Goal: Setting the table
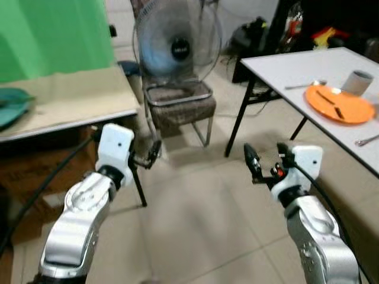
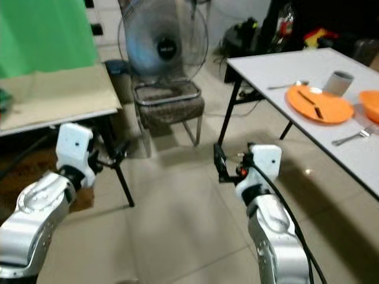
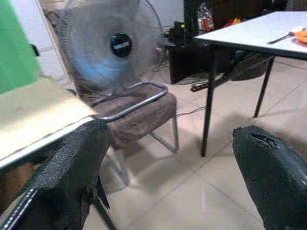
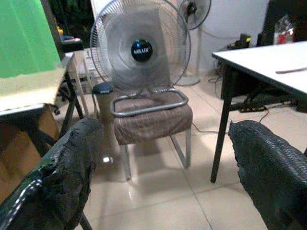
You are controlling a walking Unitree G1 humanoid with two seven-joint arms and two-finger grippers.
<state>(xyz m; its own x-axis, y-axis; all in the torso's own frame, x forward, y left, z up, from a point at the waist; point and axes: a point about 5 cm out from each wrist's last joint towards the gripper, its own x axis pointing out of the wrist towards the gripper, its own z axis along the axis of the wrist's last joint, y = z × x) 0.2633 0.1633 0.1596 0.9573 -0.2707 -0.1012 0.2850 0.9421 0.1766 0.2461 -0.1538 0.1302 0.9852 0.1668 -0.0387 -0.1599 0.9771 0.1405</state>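
Nearest, both arms reach out over the tiled floor (image 1: 195,225). The left gripper (image 1: 155,151) and right gripper (image 1: 253,163) each hold their fingers spread wide with nothing between them. Farther off, the white table (image 1: 284,68) stands to the right; an orange plate (image 1: 339,105) lies near its left edge, a cup (image 1: 357,81) just behind it and a spoon (image 1: 305,85) beside. A fan (image 1: 176,44) sits on a chair (image 1: 180,106) beyond.

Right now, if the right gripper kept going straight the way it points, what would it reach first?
Probably the chair with the fan standing on its seat. The right gripper, open and empty, aims over bare floor at it; the white table lies off to the side. Depth is hard to judge.
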